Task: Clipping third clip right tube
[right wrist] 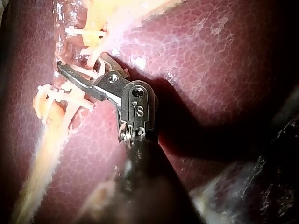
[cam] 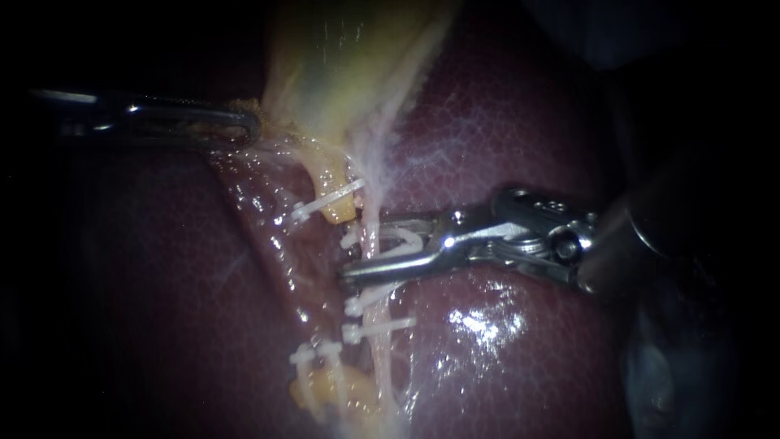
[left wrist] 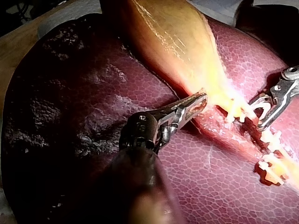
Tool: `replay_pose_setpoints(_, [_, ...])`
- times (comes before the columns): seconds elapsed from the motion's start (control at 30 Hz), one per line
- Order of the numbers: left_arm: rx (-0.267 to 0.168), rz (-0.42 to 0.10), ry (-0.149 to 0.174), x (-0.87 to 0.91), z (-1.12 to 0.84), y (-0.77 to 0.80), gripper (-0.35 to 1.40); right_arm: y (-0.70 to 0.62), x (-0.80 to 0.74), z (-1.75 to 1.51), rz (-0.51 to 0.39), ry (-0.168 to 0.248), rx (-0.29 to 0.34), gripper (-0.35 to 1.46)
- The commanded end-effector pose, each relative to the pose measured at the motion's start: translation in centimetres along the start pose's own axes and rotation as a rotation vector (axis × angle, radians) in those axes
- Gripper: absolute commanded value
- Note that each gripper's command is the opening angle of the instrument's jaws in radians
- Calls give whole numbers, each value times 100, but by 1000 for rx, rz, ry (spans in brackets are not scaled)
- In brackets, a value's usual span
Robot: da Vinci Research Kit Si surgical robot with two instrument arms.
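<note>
Between the right instrument's (cam: pixel 367 245) jaws sits an open clip (cam: pixel 406 238) — the jaws stand apart, each touching it, and straddle the right tube (cam: pixel 363 199). The lower jaw hides part of the tube where it passes beneath. Two clips (cam: pixel 378 328) already cross that tube just below. Off to the left, the left instrument (cam: pixel 248 128) is clamped on the gallbladder's (cam: pixel 341 57) edge — its shaft fades into darkness. Liver (cam: pixel 520 358) lies under everything.

Dim, dark-edged endoscope view, glare on wet liver (cam: pixel 479 321) — right wrist view: shadow beside right instrument (right wrist: pixel 83 65).
</note>
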Motion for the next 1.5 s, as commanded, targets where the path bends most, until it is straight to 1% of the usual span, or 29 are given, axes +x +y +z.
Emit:
replay_pose_setpoints(0.03, [-1,0,0,0,0,0,-35,-1,-1,1,0,3,7,49])
replay_pose_setpoints(0.13, [-1,0,0,0,0,0,-35,-4,2,0,3,22,36,49])
replay_pose_setpoints(0.23, [0,0,0,0,0,0,-35,-13,10,-2,8,52,94,49])
replay_pose_setpoints(0.27, [0,0,0,0,0,0,-35,-17,14,-2,10,72,121,49])
replay_pose_setpoints(0.33, [0,0,0,0,0,0,-35,-23,21,-4,12,99,162,49])
replay_pose_setpoints(0.4, [0,0,0,0,0,0,-35,-29,28,-6,39,133,212,49])
replay_pose_setpoints(0.47, [0,0,0,0,0,0,-35,-33,33,-7,64,156,188,49])
replay_pose_setpoints(0.6, [-1,0,0,0,0,0,-35,-35,40,-10,93,177,153,48])
replay_pose_setpoints(0.77, [-1,0,0,0,1,0,-35,-30,40,-11,105,175,149,42])
replay_pose_setpoints(0.87, [-1,0,0,0,1,0,-35,-27,39,-12,104,174,147,27])
replay_pose_setpoints(1.0, [-1,0,0,0,1,0,-35,-27,38,-15,104,173,146,-8])
replay_pose_setpoints(1.17, [-1,0,0,0,2,0,-35,-27,38,-15,104,173,146,-30])
replay_pose_setpoints(1.2, [-1,0,0,0,2,0,-35,-27,38,-15,116,171,145,-35])
replay_pose_setpoints(1.33, [-1,0,0,0,2,0,-35,-25,35,-16,179,156,139,-35])
replay_pose_setpoints(1.4, [-1,0,0,0,2,0,-35,-25,35,-17,179,157,137,-35])
replay_pose_setpoints(1.5, [-1,0,0,0,2,0,-35,-25,34,-16,176,146,150,-35])
